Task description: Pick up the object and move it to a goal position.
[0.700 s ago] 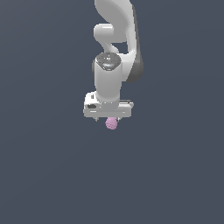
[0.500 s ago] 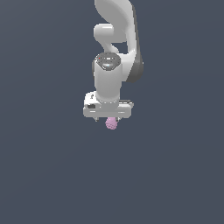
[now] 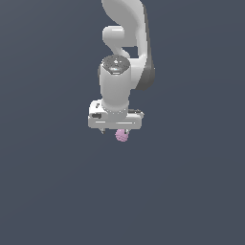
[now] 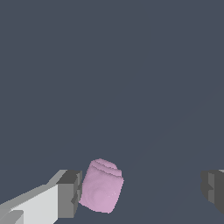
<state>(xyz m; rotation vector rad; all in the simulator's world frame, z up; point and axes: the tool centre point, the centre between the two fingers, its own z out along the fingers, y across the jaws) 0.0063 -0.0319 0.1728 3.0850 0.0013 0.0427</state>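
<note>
The object [image 4: 102,187] is a small pale pink-purple ridged lump. In the wrist view it lies between my fingers, close against one grey finger pad [image 4: 70,194] and far from the other pad [image 4: 213,189]. My gripper [image 4: 141,192] is open, with a wide gap between the pads. In the exterior view the white gripper [image 3: 116,129] points straight down and the object [image 3: 122,136] shows just below the hand, slightly toward the exterior view's right. Whether the near pad touches the object I cannot tell.
A plain dark grey-blue surface [image 3: 57,191] fills both views. The white arm [image 3: 125,28] rises above the gripper to the top of the exterior view. No goal marker shows.
</note>
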